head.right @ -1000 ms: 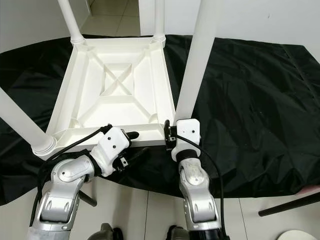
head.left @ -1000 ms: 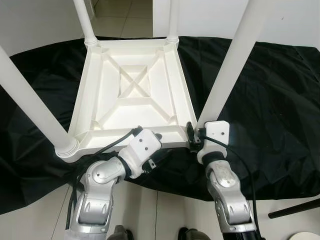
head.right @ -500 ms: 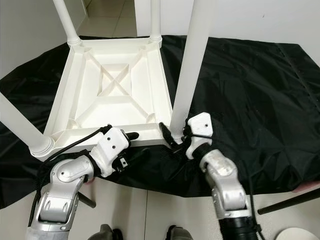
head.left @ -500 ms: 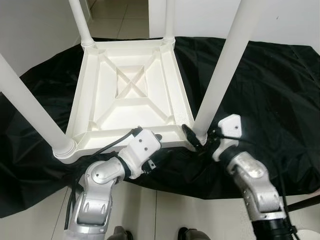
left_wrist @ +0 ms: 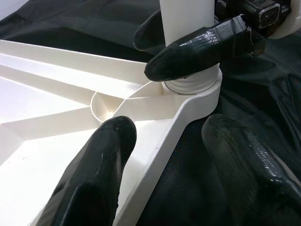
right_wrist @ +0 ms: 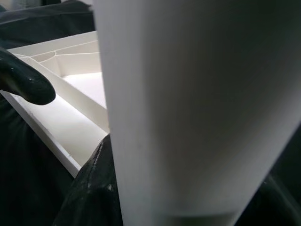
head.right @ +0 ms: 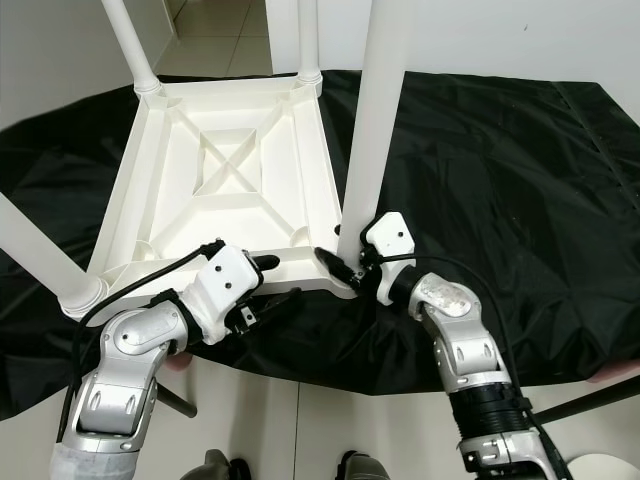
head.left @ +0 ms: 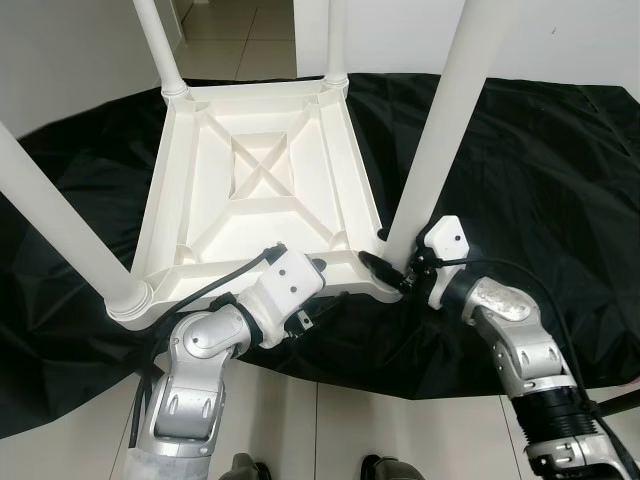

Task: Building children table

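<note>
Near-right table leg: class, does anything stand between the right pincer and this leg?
Nothing visible does. The right pincer already has its black fingers around the base of the near-right leg, just above its socket in the upturned tabletop.

Left gripper [left_wrist: 164, 160] fingers spread; right gripper [head.left: 385, 272] fingers clamped.

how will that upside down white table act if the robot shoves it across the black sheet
The table looks like hollow ribbed plastic, so probably light and stiff. It rests flat on its top on the black sheet, so it would likely slide rather than tip, perhaps bunching the wrinkled fabric. The right claw grips the near right leg; pushing high there might lever the table.
</note>
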Robot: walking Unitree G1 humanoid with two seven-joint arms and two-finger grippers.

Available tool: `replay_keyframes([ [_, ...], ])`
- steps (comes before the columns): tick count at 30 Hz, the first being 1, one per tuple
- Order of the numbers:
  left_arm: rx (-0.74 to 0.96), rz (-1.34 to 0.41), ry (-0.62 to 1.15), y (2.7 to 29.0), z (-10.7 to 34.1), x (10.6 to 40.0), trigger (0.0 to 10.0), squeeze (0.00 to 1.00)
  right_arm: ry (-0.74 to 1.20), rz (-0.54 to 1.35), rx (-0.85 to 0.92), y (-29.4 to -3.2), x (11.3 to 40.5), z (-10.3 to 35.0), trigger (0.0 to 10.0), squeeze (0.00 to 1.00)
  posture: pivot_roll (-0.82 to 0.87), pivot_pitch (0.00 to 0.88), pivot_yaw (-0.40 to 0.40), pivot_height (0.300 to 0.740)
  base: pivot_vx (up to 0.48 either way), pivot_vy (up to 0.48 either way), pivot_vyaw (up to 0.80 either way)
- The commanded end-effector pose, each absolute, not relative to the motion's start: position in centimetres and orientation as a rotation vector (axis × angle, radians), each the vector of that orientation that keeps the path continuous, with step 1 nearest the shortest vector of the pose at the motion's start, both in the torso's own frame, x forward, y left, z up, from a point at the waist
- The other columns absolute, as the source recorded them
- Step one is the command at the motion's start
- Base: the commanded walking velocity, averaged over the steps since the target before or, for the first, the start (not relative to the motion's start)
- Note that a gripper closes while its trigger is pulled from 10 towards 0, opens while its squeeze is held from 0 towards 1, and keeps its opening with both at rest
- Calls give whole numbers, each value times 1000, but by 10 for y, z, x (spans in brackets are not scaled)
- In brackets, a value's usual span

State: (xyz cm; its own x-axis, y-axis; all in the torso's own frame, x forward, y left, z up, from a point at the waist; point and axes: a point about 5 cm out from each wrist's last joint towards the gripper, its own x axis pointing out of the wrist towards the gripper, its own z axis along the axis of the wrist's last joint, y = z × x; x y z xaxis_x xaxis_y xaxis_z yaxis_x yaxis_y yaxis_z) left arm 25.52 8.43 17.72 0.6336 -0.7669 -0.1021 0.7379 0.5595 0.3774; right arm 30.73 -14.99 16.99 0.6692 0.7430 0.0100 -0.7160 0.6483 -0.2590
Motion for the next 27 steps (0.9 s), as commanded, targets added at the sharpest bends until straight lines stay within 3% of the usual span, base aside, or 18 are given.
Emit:
replay_keyframes([
  [1,391,-763,-82,89,176,259,10000,0,-114,846,-243,-153,307,168,0,0,-95,134,77,740,0,0,0],
  [5,389,-763,-79,89,176,258,10000,0,-108,845,-216,-155,307,167,588,0,-96,136,76,740,0,0,0],
  [6,387,-763,-79,88,176,258,10000,0,-107,833,-194,-154,306,167,10000,0,-98,138,74,740,0,0,0],
  [10,384,-766,-81,86,176,258,10000,0,-113,765,-164,-152,305,168,10000,0,-100,142,75,740,0,0,0],
  [14,382,-762,-79,87,176,259,10000,0,-75,528,-157,-150,306,164,10000,0,-99,142,73,740,0,0,0],
  [25,380,-764,-71,88,174,257,10000,0,-25,344,-55,-127,288,155,10000,0,-98,149,78,740,0,0,0],
  [27,379,-767,-69,88,174,256,10000,0,-32,208,-66,-124,283,153,10000,0,-93,160,75,740,0,0,0],
])
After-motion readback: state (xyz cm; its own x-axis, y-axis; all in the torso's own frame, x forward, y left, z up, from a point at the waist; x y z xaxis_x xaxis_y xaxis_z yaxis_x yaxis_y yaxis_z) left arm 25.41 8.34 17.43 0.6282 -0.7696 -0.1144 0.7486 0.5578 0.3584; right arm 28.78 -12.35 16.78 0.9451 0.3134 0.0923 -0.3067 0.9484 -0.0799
